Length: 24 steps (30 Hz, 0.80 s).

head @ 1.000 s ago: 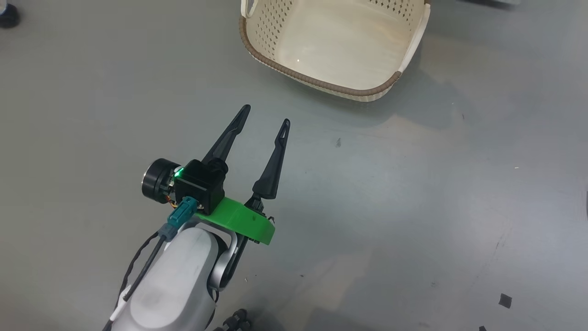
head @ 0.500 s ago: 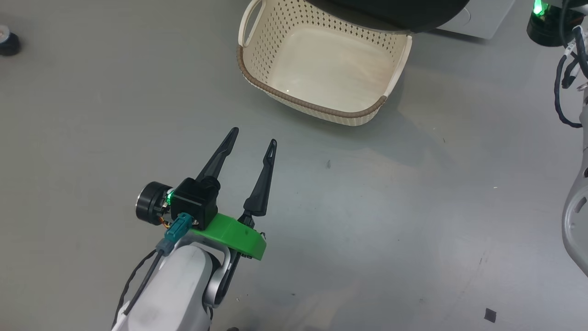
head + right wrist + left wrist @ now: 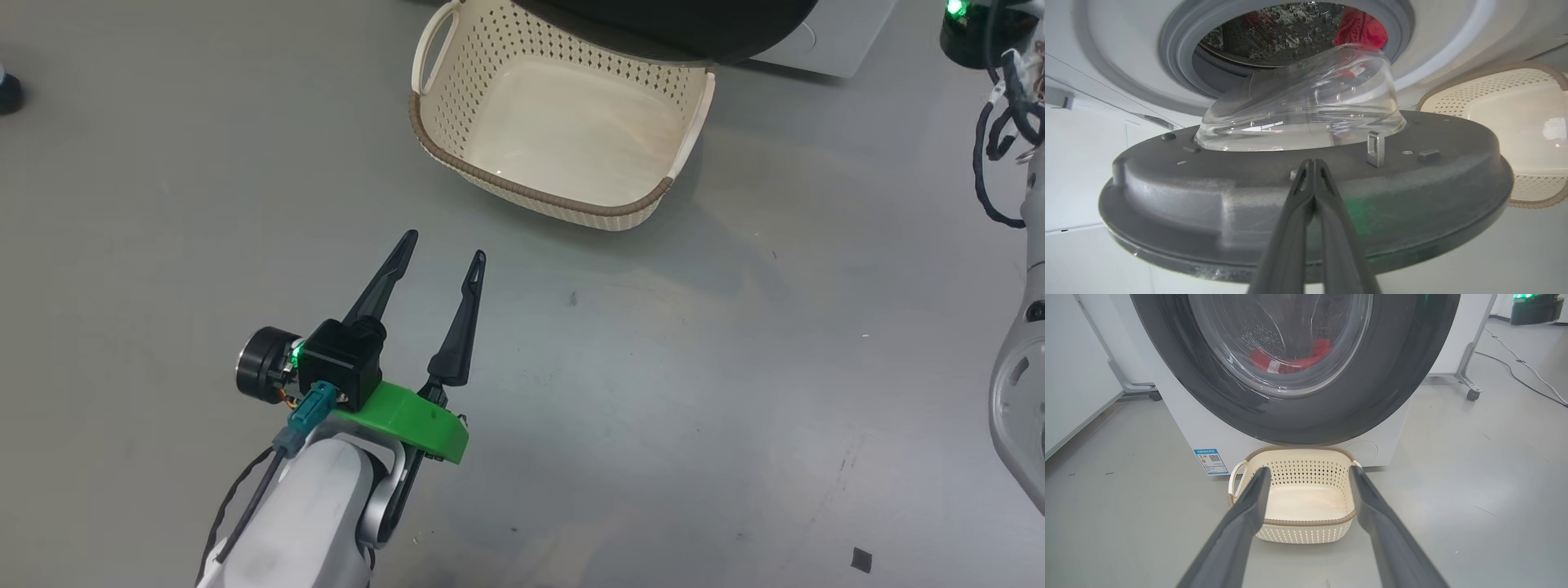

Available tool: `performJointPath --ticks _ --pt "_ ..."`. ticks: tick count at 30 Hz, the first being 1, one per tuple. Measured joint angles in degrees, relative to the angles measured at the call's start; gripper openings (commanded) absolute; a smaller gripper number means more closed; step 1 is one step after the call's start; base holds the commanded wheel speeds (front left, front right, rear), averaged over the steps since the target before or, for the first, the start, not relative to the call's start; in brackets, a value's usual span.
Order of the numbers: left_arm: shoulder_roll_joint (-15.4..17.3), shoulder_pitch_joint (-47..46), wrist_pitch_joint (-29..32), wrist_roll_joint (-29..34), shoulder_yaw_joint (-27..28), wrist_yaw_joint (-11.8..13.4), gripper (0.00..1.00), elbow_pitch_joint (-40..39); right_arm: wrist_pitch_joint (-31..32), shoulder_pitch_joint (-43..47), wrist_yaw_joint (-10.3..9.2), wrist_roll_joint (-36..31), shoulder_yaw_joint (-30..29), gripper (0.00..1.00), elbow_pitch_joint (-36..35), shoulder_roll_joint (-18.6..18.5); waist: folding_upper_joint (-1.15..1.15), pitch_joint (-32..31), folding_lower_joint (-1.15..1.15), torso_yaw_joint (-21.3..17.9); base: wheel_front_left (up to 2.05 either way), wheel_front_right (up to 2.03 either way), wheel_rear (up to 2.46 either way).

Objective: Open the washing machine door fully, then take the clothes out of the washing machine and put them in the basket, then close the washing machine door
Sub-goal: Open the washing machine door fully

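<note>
the washing machine door (image 3: 1306,212) is a wide round disc. its inner face is dark grey and a clear glass bowl (image 3: 1302,106) bulges from its middle. from the left wrist its outer rim looks glossy black. it stands swung out from the washing machine (image 3: 1188,428), a white box with a grey rubber gasket (image 3: 1180,61), a dimpled steel drum (image 3: 1274,32) and a small blue sticker (image 3: 1211,461) low on its front. the clothes (image 3: 1290,361), bright red, lie in the drum. the basket (image 3: 531,194), cream with perforated sides and a brown rim, sits on the grey floor (image 3: 735,367) just before the machine. the door's lower edge overhangs its far side.

the left gripper (image 3: 443,247) hangs over the floor to the near left of the basket, apart from it, with its fingers spread wide around nothing. the right gripper (image 3: 1312,163) has its fingers pressed together, gripping nothing, with the tips at the door's inner face. whether they touch it is unclear.

the door's top and the machine's upper part are cut off. the red fabric is blurred behind the glass, but a white patch on it can be made out. the right arm (image 3: 1016,392) is cropped at the head view's right edge.

since a second ago the head camera has shifted, so the door's rim, the right arm and more of the basket have come into its view. the basket has stayed where it was on the floor, and the left fingers are as wide as before.
</note>
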Motion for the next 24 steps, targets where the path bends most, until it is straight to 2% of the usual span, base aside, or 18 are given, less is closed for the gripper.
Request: performJointPath --ticks 3,4,9,11,17,24 --pt "0.0 0.1 0.0 0.0 0.16 0.0 1.0 0.1 -1.47 2.15 3.39 -2.83 2.21 0.0 -1.37 -0.66 0.0 -0.55 0.0 -0.05 0.0 0.0 0.0" --pt "0.0 0.1 0.0 0.0 0.16 0.0 1.0 0.1 -1.47 2.15 3.39 -2.83 2.21 0.0 -1.37 -0.66 0.0 -0.55 0.0 -0.05 0.0 0.0 0.0" --pt "0.01 0.43 0.0 0.0 1.01 0.0 1.0 0.19 -6.5 6.95 10.53 -9.85 7.02 0.0 -4.95 -3.85 0.0 -1.99 0.0 -0.26 0.0 0.0 0.0" --pt "0.01 1.03 0.0 0.03 1.68 0.0 1.0 0.32 -9.66 8.56 11.15 -12.94 8.83 0.0 -7.04 -5.21 0.0 -2.68 0.0 -0.46 0.0 0.0 0.0" --pt "0.1 1.75 0.0 3.08 4.0 0.26 1.0 1.08 -17.26 13.71 11.01 -20.96 15.84 0.0 -13.18 -7.22 0.0 -4.91 0.0 -1.64 0.0 0.0 0.0" --pt "0.19 2.63 0.0 3.79 7.68 0.45 1.0 1.37 -26.05 20.76 10.49 -24.04 23.51 0.0 -22.02 -8.34 0.0 -7.67 0.0 -3.96 0.0 0.0 0.0"
